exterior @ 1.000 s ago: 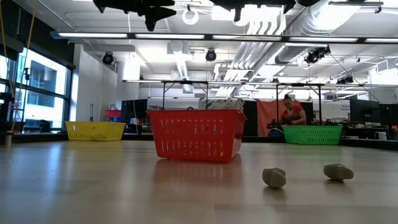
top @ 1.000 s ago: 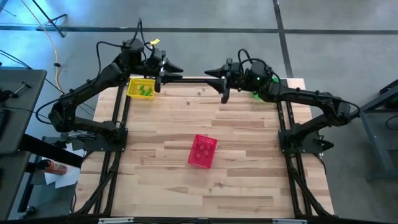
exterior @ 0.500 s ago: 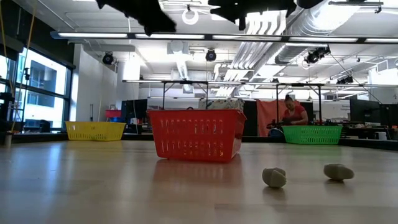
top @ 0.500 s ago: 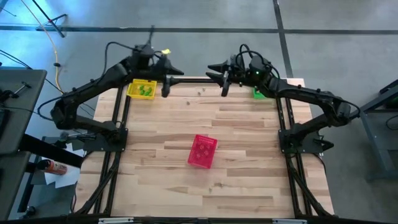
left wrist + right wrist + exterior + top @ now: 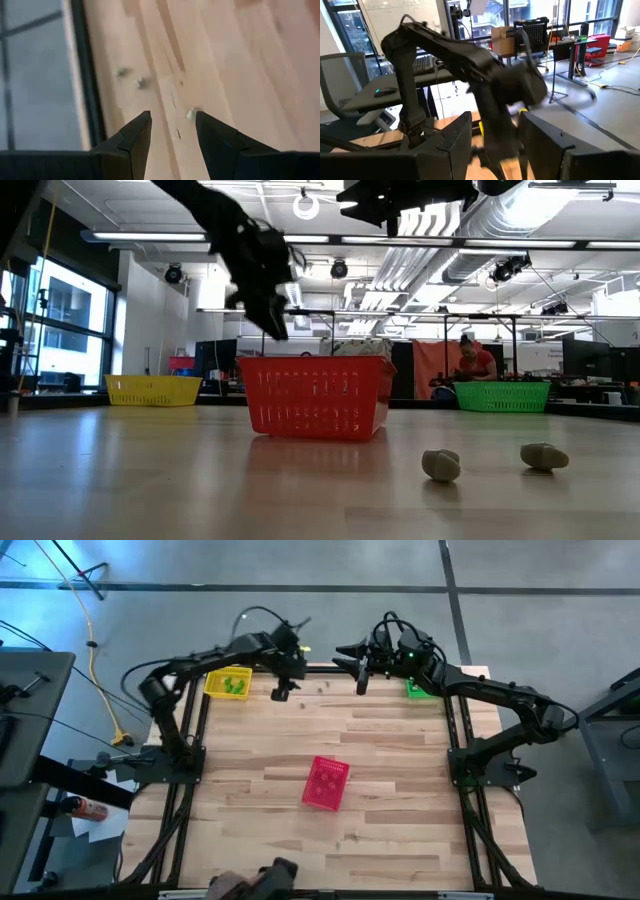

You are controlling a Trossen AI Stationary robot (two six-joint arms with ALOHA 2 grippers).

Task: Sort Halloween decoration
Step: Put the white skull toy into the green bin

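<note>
High view: the left pincer point(image 5: 283, 692) hangs over the far edge of the counter point(image 5: 400, 800), just beside the yellow basket point(image 5: 227, 682), while the right pincer point(image 5: 360, 680) waits at the same far edge, nearer the green basket point(image 5: 415, 690). The pink basket point(image 5: 325, 783) sits well apart from both, toward the near middle of the counter.

In the left wrist view the left pincer's fingers point(image 5: 132, 137) stand parted with nothing between them. Ahead of them on the wood lie three tiny pale trinkets point(image 5: 191, 113): one just beyond the fingertips, the other two farther off, close to the counter's dark edge rail point(image 5: 82, 75). The right pincer's fingers point(image 5: 452, 140) are also parted and empty in its own view, which looks across at the left arm point(image 5: 485, 70).

In the low view, two small pale trinkets point(image 5: 441, 465) lie on the counter in front of the pink basket, apart from each other.

The likely next step is a descent onto the nearest trinket. The pieces are very small, so a slightly off-centre closure could flick one away instead of trapping it. The two near the rail could be knocked over the counter's edge. With both arms crowded at the far edge, a sideways reach by either risks contact with the other. The trinkets' colours are hard to read here, so choosing the wrong basket is another risk.
</note>
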